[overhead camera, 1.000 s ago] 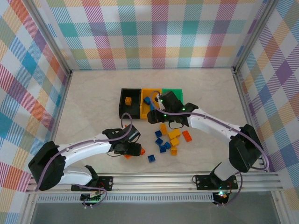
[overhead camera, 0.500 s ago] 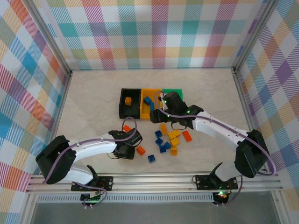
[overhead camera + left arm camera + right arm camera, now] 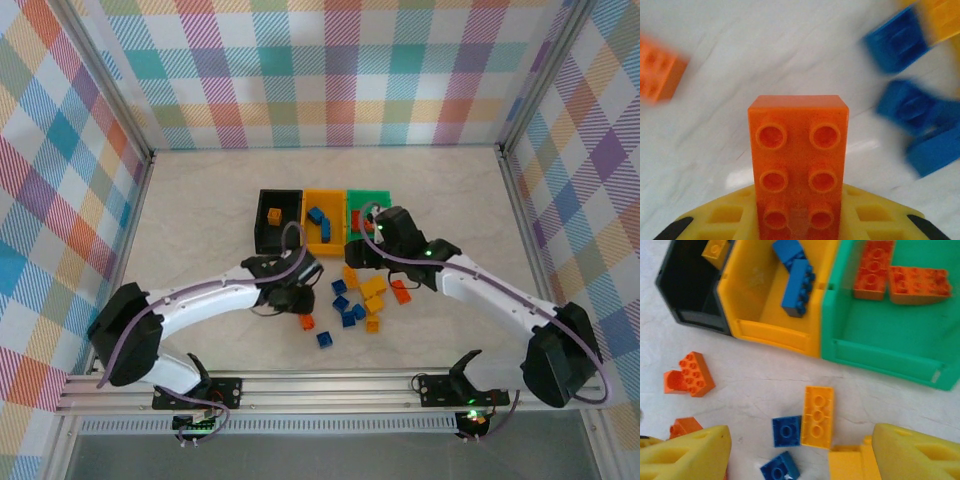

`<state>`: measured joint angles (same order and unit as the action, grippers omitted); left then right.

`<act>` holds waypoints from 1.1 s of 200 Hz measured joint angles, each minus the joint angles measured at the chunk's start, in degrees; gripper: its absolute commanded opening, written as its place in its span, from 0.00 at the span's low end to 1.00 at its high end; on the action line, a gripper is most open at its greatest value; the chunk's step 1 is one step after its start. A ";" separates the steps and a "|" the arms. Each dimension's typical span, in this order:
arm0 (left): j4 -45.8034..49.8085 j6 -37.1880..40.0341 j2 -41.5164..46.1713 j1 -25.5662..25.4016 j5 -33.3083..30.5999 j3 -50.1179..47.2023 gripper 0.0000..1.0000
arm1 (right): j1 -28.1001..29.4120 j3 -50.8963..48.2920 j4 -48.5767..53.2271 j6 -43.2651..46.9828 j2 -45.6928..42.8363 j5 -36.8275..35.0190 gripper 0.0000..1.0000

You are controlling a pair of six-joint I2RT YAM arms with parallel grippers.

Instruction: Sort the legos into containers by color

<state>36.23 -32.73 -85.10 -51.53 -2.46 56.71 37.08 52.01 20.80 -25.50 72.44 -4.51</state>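
1. Your left gripper point(image 3: 288, 297) pinched an oblong orange brick point(image 3: 798, 160).
2. Your right gripper point(image 3: 797, 452) hung spread over the loose legos point(image 3: 352, 300).
3. Beyond them, the black bin point(image 3: 262, 234) held a yellow brick, the yellow-orange bin point(image 3: 772, 332) blue ones, and the green bin point(image 3: 880, 357) orange ones.
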 measured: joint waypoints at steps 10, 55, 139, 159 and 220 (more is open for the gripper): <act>-0.46 1.27 -3.37 0.00 0.55 4.66 0.24 | -0.94 -1.46 0.20 -0.35 -1.66 -0.09 0.75; -0.31 6.60 -21.29 1.33 3.48 26.99 0.22 | -3.76 -5.64 1.66 -1.16 -8.11 -0.90 0.75; 7.26 10.40 -41.24 5.57 3.61 58.62 0.24 | -5.42 -9.20 3.58 -2.01 -13.20 -1.05 0.76; 9.25 10.67 -44.26 5.92 3.10 62.20 0.50 | -5.55 -9.20 3.80 -1.99 -13.79 -1.05 0.76; 11.61 11.52 -46.27 5.99 2.36 65.22 0.80 | -5.68 -9.20 4.04 -1.99 -14.53 -1.05 0.77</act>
<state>47.83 -21.21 -131.37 -45.54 -0.10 121.93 31.40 42.81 24.84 -27.49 57.91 -5.56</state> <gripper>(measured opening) 0.792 0.769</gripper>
